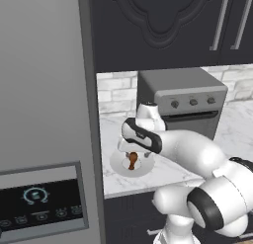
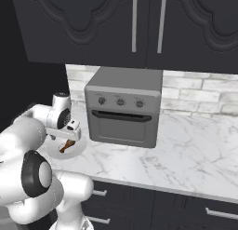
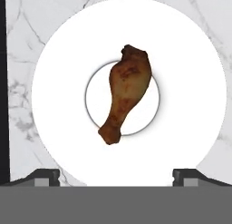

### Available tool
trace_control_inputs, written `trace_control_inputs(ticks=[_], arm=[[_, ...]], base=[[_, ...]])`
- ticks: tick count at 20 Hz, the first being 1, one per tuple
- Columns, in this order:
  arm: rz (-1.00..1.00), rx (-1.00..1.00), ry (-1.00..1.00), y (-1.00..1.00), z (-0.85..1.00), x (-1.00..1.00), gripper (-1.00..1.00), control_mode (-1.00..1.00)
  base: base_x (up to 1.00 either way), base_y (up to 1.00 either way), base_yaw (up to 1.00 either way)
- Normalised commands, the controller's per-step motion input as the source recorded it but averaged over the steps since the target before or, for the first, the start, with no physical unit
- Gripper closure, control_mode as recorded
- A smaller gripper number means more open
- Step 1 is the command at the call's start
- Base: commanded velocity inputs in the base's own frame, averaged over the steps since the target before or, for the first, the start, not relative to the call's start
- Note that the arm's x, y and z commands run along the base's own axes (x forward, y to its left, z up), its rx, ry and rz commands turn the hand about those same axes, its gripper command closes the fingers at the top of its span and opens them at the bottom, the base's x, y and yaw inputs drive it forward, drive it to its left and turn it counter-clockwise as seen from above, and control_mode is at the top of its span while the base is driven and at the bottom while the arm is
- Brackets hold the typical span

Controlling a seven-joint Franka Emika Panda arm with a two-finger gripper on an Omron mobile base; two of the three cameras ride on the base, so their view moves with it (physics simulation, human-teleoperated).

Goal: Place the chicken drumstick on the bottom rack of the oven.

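The reddish-brown chicken drumstick (image 3: 124, 94) lies in the middle of a round white plate (image 3: 190, 96), thick end away from me and bone end toward my fingers. My gripper (image 3: 116, 175) hangs open right above it, its fingertips (image 3: 43, 177) set wide apart and clear of the meat. From the base, the drumstick (image 1: 132, 160) (image 2: 68, 146) shows just under the gripper (image 1: 132, 151) (image 2: 70, 137), on the plate (image 1: 146, 167) (image 2: 80, 150). A dark control panel (image 1: 39, 201) sits in the tall grey column at left. The oven cavity and bottom rack are out of view.
A small grey countertop oven with knobs (image 1: 183, 102) (image 2: 123, 108) stands on the marble counter (image 2: 186, 150) just right of the plate. Dark upper cabinets (image 2: 139, 24) hang overhead. The grey column's edge (image 1: 91, 139) borders the plate's left side.
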Motion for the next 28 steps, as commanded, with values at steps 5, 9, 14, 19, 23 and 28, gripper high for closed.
trace_control_inputs(ticks=[5, 9, 14, 19, 23, 28], arm=[[0.0, 0.0, 0.0, 0.06, -0.41, 0.21, -1.0, -1.0], [-0.04, 0.0, 0.0, 0.04, -0.32, 0.2, -1.0, -1.0], [-0.06, 0.0, 0.0, 0.08, -0.39, 0.06, -1.0, -1.0], [-0.06, 0.0, 0.0, 0.08, -0.41, 0.07, -1.0, -1.0], [-0.04, 0.0, 0.05, 0.0, -0.3, 0.01, -1.0, -1.0], [-0.04, 0.0, 0.02, 0.0, -0.26, 0.0, 1.0, -1.0]], base=[[0.0, 0.0, 0.0], [0.0, 0.0, 0.0], [0.0, 0.0, 0.0], [0.0, 0.0, 0.0], [0.0, 0.0, 0.0], [0.0, 0.0, 0.0]])
